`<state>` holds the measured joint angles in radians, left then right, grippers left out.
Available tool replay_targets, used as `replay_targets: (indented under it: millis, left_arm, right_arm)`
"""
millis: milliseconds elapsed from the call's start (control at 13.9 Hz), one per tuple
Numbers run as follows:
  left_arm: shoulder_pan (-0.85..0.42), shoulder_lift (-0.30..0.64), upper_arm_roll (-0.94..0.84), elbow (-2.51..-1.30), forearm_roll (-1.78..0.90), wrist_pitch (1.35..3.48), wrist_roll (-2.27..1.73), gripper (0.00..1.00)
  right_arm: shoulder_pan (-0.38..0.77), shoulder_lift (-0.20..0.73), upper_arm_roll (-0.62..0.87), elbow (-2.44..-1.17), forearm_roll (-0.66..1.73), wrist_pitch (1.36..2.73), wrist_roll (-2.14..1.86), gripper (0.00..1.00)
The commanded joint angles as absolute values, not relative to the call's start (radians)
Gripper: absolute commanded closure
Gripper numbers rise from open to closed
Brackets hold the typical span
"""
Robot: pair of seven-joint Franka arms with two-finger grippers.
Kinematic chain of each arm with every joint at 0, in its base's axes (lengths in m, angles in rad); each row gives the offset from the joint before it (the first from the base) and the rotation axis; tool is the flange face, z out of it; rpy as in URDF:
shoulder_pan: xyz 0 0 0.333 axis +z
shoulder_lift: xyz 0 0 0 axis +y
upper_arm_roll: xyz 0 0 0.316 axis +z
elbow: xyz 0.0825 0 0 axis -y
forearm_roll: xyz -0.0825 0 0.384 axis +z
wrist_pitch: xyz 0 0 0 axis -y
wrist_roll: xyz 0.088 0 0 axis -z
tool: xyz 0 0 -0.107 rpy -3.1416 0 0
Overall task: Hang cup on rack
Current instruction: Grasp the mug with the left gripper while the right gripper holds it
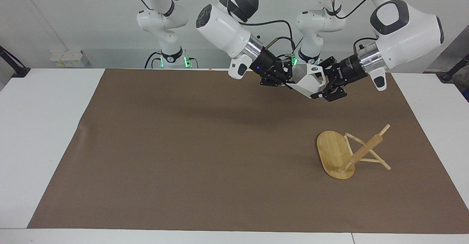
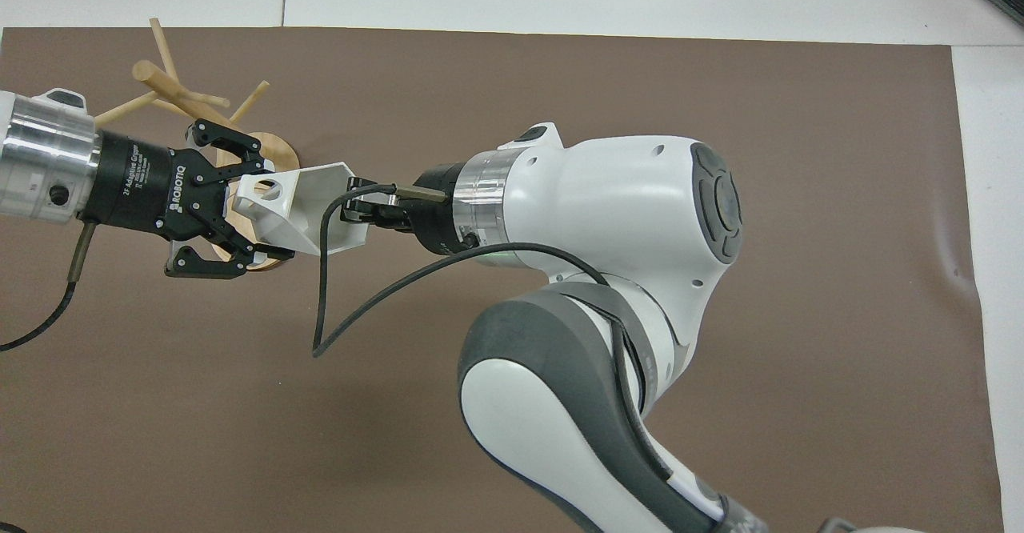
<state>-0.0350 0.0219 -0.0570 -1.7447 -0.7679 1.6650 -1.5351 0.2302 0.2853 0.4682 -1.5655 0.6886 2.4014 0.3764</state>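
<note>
A: Where is there room?

B: The brown mat on the surface lies bare toward the right arm's end.

A: Obstacles?

B: The rack lies tipped over toward the left arm's end, post and pegs jutting out. Above the mat, the cup hangs between the right gripper and left gripper, blocking passage between them.

cup in air btwn both grippers | rack on mat, L-arm end
</note>
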Motion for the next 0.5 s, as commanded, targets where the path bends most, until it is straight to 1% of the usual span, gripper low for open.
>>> replay_targets:
  millis: [0,144,359,431]
  left_arm:
    - [-0.028,-0.017,-0.048,-1.782,-0.781,1.678,-1.534,1.00]
    - [-0.006,-0.021,-0.048,-1.782,-0.781,1.678,-1.532,1.00]
    - [-0.005,-0.023,-0.048,-1.782,-0.778,1.684,-1.532,1.00]
    - [0.003,-0.025,-0.046,-1.782,-0.776,1.684,-1.532,1.00]
  right_arm:
    - [0.222,0.296,0.476,-1.549,0.710,2.405,0.371,1.00]
    - [0.221,0.295,0.476,-1.549,0.707,2.405,0.370,0.84]
    - [0.204,0.288,0.474,-1.549,0.710,2.405,0.361,0.70]
    - [0.199,0.288,0.474,-1.549,0.710,2.405,0.360,0.51]
